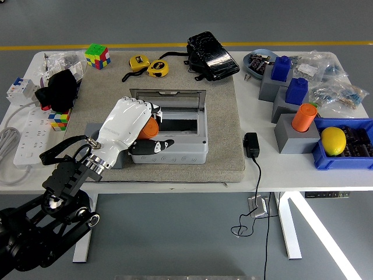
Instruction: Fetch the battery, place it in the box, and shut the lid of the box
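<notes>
Clamping the orange battery (pixel 150 128), left robot hand (pixel 129 127) hovers at open grey box (pixel 169 140); lid (pixel 168 100) raised, interior dark.

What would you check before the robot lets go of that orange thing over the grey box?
1. Robot hand grips the orange battery: ok, the fingers are wrapped around it.
2. Lid of the grey box stands open: ok, it is tipped back at the far side.
3. Battery is above the opening: cannot tell; it sits at the box's left end, partly hidden by the hand.
4. Opening is free of other items: ok as far as it shows, though the left part is hidden.
5. Box sits squarely on the mat: ok.
6. Other arm out of the way: ok, not in view.
</notes>
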`<action>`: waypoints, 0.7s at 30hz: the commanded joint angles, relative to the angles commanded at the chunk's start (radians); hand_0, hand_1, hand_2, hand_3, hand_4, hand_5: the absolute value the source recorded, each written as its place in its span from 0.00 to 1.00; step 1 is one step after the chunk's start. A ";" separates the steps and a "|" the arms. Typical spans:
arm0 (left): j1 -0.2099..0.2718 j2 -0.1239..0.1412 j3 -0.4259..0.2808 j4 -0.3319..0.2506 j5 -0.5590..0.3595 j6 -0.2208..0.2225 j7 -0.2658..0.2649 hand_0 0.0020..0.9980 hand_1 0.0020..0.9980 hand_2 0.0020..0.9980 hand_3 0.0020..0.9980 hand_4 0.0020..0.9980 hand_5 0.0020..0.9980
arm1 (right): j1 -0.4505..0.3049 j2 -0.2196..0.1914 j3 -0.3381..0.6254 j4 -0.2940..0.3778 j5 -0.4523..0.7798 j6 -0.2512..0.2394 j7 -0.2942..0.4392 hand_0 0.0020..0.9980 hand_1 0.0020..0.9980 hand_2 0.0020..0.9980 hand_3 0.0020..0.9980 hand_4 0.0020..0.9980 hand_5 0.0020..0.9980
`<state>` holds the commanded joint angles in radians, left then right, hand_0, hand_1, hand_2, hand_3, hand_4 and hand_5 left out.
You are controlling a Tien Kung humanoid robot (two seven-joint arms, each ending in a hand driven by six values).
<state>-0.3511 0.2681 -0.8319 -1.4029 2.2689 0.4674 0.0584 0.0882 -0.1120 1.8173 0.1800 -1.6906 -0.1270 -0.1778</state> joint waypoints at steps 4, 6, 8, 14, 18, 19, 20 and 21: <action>-0.023 -0.009 0.014 0.033 0.000 -0.005 0.012 0.02 0.00 0.06 0.06 0.85 0.14 | 0.002 -0.001 0.001 0.000 -0.001 -0.001 0.000 0.85 0.85 0.82 0.87 1.00 1.00; -0.037 -0.015 0.025 0.057 0.000 -0.010 0.018 0.02 0.00 0.06 0.06 0.85 0.14 | 0.003 -0.001 0.004 0.000 -0.005 0.000 -0.001 0.85 0.85 0.82 0.87 1.00 1.00; -0.046 -0.020 0.032 0.076 0.000 -0.011 0.020 0.02 0.00 0.06 0.06 0.84 0.14 | 0.004 0.000 0.008 0.000 -0.010 0.000 -0.002 0.85 0.85 0.82 0.87 1.00 1.00; -0.089 -0.046 0.050 0.139 0.000 -0.012 0.022 0.02 0.00 0.06 0.06 0.84 0.14 | 0.010 0.001 0.018 0.000 -0.024 0.000 -0.005 0.85 0.85 0.82 0.87 1.00 1.00; -0.130 -0.060 0.067 0.177 0.000 -0.016 0.019 0.02 0.00 0.06 0.06 0.84 0.14 | 0.017 0.001 0.022 0.000 -0.034 0.001 -0.007 0.85 0.85 0.82 0.87 1.00 1.00; -0.137 -0.064 0.066 0.182 0.000 -0.016 0.018 0.02 0.00 0.06 0.06 0.84 0.14 | 0.018 0.001 0.020 0.000 -0.032 0.001 -0.006 0.85 0.85 0.82 0.87 1.00 1.00; -0.144 -0.067 0.064 0.187 0.000 -0.016 0.017 0.02 0.00 0.06 0.06 0.84 0.14 | 0.019 0.001 0.018 0.000 -0.031 0.001 -0.006 0.85 0.85 0.82 0.87 1.00 1.00; -0.151 -0.071 0.063 0.192 0.000 -0.017 0.016 0.02 0.00 0.06 0.06 0.84 0.13 | 0.020 0.001 0.018 0.000 -0.032 0.001 -0.006 0.85 0.85 0.82 0.87 1.00 1.00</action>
<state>-0.5025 0.1970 -0.7693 -1.2105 2.2689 0.4504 0.0747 0.1079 -0.1115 1.8349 0.1800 -1.7225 -0.1258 -0.1840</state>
